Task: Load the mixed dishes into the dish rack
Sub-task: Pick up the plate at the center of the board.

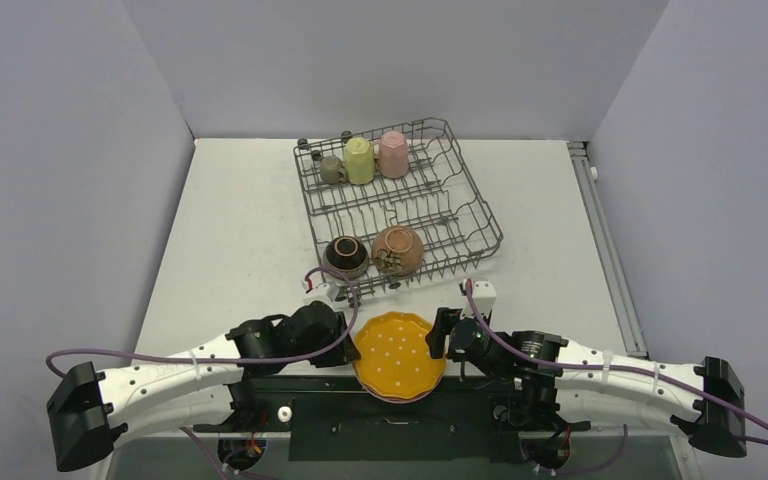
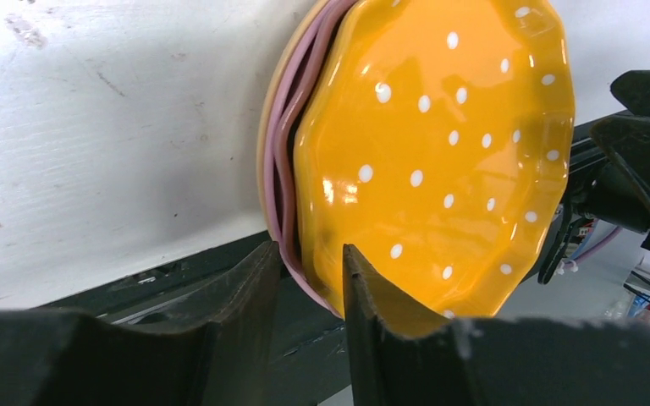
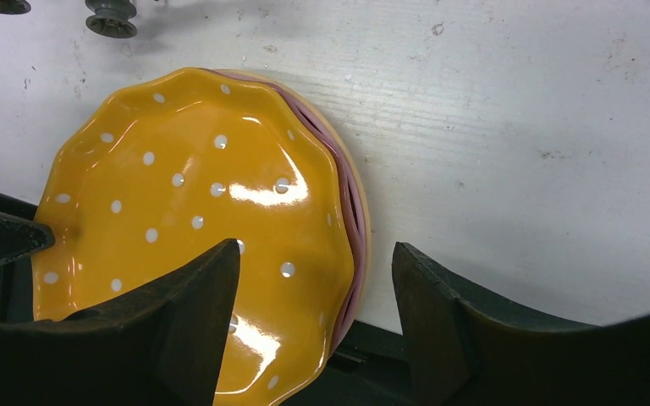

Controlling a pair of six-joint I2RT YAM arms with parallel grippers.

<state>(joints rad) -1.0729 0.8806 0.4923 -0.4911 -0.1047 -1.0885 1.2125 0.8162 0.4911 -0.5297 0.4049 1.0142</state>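
Where the desk (image 1: 240, 230) ended at the arms' bases, the orange dotted plate (image 1: 398, 355) lay face up on the pink plate (image 2: 281, 152), the pair jutting a little over that near edge. The left tool (image 2: 305, 258) stood narrow astride both rims on its side, though I could not tell whether it pinched them firmly. The right tool (image 3: 315, 249) was released, one finger over the orange glaze and the other out over bare desk, clear of the rim. Just beyond, a black bowl and a brown bowl (image 1: 346, 255) (image 1: 397, 250) sat in the near end of the dish rack (image 1: 485, 228), and at its far end stood the grey-olive cup (image 1: 332, 169), yellow mug (image 1: 359, 160) and pink mug (image 1: 393, 155). To my eye the danger was the stack: a grip on two slick rims at once might lift both, and the lower plate could slide free and drop off the edge. The bowls also crowded the way to the tines.
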